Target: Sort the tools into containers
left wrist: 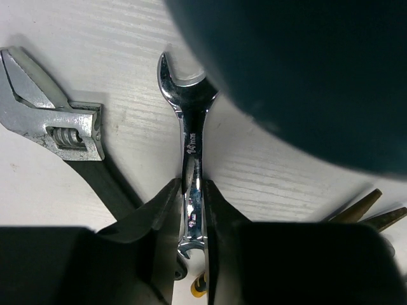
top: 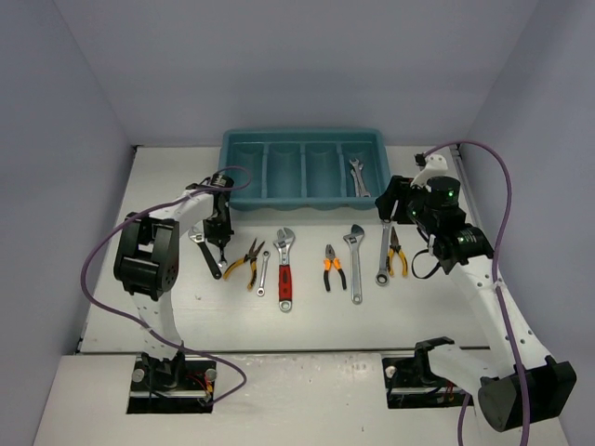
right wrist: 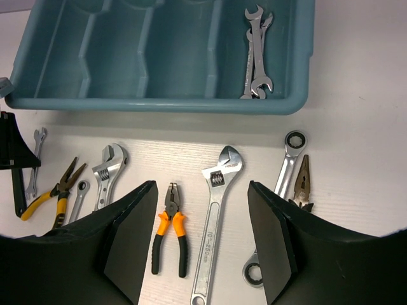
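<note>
My left gripper [left wrist: 193, 210] [top: 220, 232] is shut on the shank of a small silver spanner [left wrist: 191, 140] just in front of the teal tray's [top: 302, 136] left end. A black adjustable wrench [left wrist: 54, 127] lies beside it. My right gripper [right wrist: 201, 187] [top: 395, 206] hangs open above a long silver adjustable wrench [right wrist: 216, 210], holding nothing. On the table lie yellow pliers [top: 244, 262], a short spanner [top: 263, 272], a red-handled wrench [top: 284, 269], orange pliers [right wrist: 170, 229], a ring spanner [right wrist: 283, 175] and more pliers [right wrist: 301, 181]. Silver spanners [right wrist: 255, 54] lie in the tray's rightmost compartment.
The tray's [right wrist: 159, 105] other three compartments hold nothing. Grey walls close in the table at the back and both sides. Purple cables loop from both arms. The tools lie in a row between the tray and the arm bases.
</note>
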Tool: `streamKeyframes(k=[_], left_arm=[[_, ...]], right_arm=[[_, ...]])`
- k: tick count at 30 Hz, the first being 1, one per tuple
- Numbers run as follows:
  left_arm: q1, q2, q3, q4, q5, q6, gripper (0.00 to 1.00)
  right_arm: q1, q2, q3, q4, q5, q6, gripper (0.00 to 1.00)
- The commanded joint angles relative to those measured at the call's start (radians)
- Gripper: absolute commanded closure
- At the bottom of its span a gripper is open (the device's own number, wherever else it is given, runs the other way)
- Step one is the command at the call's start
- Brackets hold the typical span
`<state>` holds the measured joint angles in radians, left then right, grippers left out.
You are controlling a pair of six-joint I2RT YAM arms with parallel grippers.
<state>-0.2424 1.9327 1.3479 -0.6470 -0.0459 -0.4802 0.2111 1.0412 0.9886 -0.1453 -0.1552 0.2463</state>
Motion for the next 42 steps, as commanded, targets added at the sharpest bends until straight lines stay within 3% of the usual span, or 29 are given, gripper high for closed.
streamKeyframes(k=[1, 3, 8, 15, 20, 27, 42], left_arm=[[0.003, 0.027, -0.028, 0.024, 0.004, -0.002, 0.95], [0.003, 0.032, -0.041, 0.031, 0.014, -0.006, 1.00], [0.003, -0.024, -0.058, 0.033, 0.044, -0.018, 1.00], [0.000, -0.232, -0.066, 0.033, 0.174, -0.092, 1.00], [-0.012, -0.338, -0.070, 0.043, 0.244, -0.120, 1.00], [-0.065, -0.481, -0.121, 0.120, 0.361, -0.133, 1.00], [-0.187, -0.676, -0.199, 0.241, 0.396, -0.134, 1.00]], right_arm=[[0.007, 0.014, 0.016, 0.045, -0.051, -0.010, 0.44], [0.008, 0.027, 0.023, 0.046, -0.080, -0.017, 0.44], [0.033, 0.069, 0.046, 0.046, -0.153, -0.016, 0.43], [0.222, 0.150, 0.093, 0.069, -0.125, 0.036, 0.43], [0.315, 0.208, 0.092, 0.187, -0.166, 0.142, 0.43], [0.448, 0.333, 0.169, 0.254, -0.119, 0.206, 0.44], [0.612, 0.528, 0.295, 0.365, 0.053, 0.277, 0.49]])
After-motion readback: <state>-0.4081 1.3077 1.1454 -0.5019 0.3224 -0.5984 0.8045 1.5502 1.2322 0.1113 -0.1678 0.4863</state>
